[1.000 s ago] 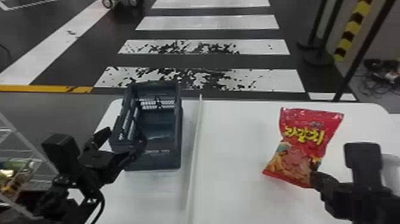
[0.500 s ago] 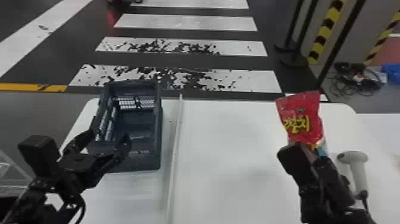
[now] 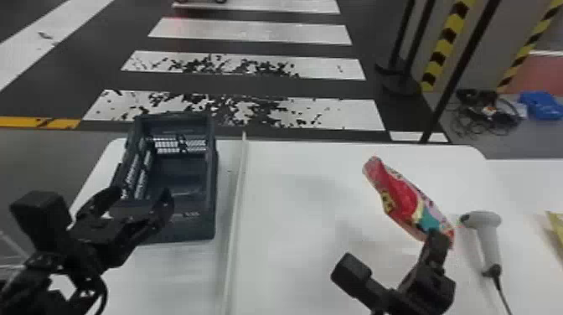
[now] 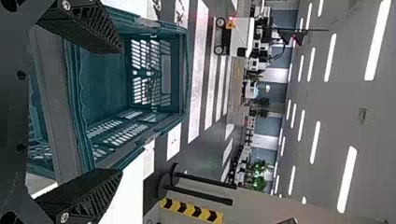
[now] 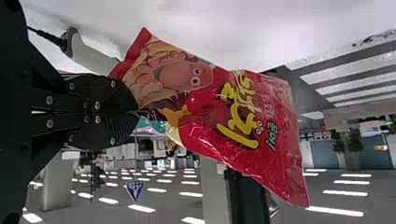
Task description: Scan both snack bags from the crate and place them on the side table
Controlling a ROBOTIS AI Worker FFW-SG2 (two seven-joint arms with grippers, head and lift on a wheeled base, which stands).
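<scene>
The red snack bag [image 3: 404, 201] is in the right gripper [image 3: 439, 239], held over the right part of the white table [image 3: 293, 188]. In the head view it leans, its free end pointing forward and to the left. In the right wrist view, the fingers of the right gripper [image 5: 136, 112] are pressed together on one end of the bag, with the pink cartoon figure near them and the yellow lettering farther along.

Just right of the bag, on the white surface, is a light grey handheld scanner [image 3: 489, 238], a black cable running from its handle. Farther right, a yellow item [image 3: 556, 228] is cut off by the head view's edge.

To the left, well apart from the bag, the dark blue-grey plastic crate [image 3: 184, 226] sits upright on the table, with slotted sides. A pale raised strip [image 3: 236, 188] runs between the crate and the bag. The left gripper [image 3: 140, 196] is at the crate's near end, its two fingers spread wide.

Beyond the table, white stripes [image 3: 234, 109] cross the dark floor, and tangled cables [image 3: 481, 113] lie near a blue object [image 3: 542, 104].
</scene>
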